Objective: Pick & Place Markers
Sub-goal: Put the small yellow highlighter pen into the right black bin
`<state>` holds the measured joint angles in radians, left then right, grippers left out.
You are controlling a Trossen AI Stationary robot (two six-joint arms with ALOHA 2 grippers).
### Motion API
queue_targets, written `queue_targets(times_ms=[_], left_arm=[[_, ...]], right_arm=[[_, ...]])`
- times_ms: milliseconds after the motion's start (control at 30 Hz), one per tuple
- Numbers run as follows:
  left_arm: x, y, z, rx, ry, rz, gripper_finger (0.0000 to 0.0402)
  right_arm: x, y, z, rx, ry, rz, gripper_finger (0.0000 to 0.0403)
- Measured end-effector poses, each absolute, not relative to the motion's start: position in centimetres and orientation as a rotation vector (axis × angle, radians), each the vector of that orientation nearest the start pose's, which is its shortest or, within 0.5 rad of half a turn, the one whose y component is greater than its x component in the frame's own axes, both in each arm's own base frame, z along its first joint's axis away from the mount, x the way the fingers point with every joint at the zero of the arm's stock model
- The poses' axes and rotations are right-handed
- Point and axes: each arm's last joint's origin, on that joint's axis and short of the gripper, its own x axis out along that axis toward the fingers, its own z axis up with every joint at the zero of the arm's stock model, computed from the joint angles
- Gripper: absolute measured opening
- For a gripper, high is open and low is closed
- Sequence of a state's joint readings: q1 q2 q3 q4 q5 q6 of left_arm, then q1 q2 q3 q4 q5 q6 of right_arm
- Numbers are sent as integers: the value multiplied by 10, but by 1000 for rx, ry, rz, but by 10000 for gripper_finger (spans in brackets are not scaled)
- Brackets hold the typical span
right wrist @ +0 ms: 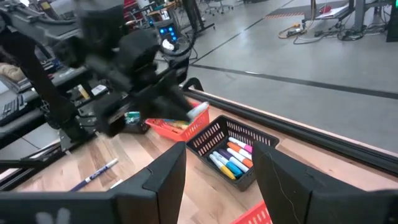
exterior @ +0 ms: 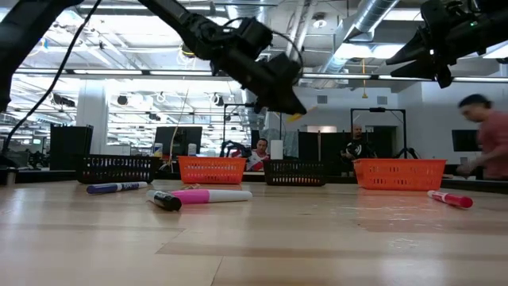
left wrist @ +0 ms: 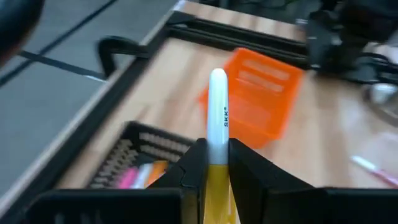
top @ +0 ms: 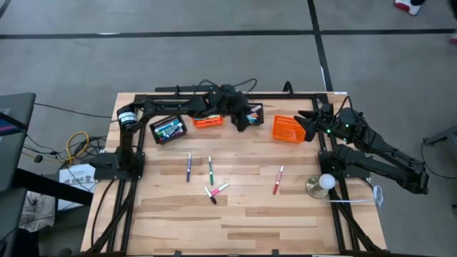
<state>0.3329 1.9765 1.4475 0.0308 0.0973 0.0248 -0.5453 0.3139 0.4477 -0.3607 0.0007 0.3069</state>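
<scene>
Behind the wooden table stretched a grey floor and a busy workshop, and along the table's far edge we had four small mesh baskets in a row. We held our left gripper in the air above that row, its fingers pressed together on a yellow marker whose white cap stuck out past the fingertips. The marker's long axis ran straight on from the gripper. It pointed across the inner black basket, which lay just under and ahead of the hand, and on toward the orange basket at the right end. We judged that the coming drop turned on this: the black basket, already holding several markers, sat nearer and below, while the orange one lay farther along the same line.

Our right gripper waited near the table's far right corner, close beside the orange basket, fingers spread and holding nothing.

The remaining markers lay loose mid-table, nearer the left arm, with one red marker off toward the right.
</scene>
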Motion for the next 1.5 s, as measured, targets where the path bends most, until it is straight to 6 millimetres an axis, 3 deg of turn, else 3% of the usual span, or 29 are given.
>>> queue_targets(times_ms=[233, 467, 733, 900, 1200, 1500], left_arm=[[418, 182, 208, -75, 542, 277, 53], [422, 182, 191, -97, 593, 237, 53], [439, 188, 176, -106, 633, 229, 53], [438, 197, 182, -99, 659, 230, 53], [422, 214, 183, -276, 724, 206, 53], [422, 213, 179, -334, 730, 196, 53]], right_arm=[[84, -51, 255, 360, 136, -574, 176], [84, -51, 255, 361, 137, -575, 173], [84, -51, 255, 361, 137, -575, 175], [84, -51, 255, 361, 137, -575, 175], [84, -51, 255, 361, 137, -575, 174], [84, -51, 255, 360, 137, -574, 175]])
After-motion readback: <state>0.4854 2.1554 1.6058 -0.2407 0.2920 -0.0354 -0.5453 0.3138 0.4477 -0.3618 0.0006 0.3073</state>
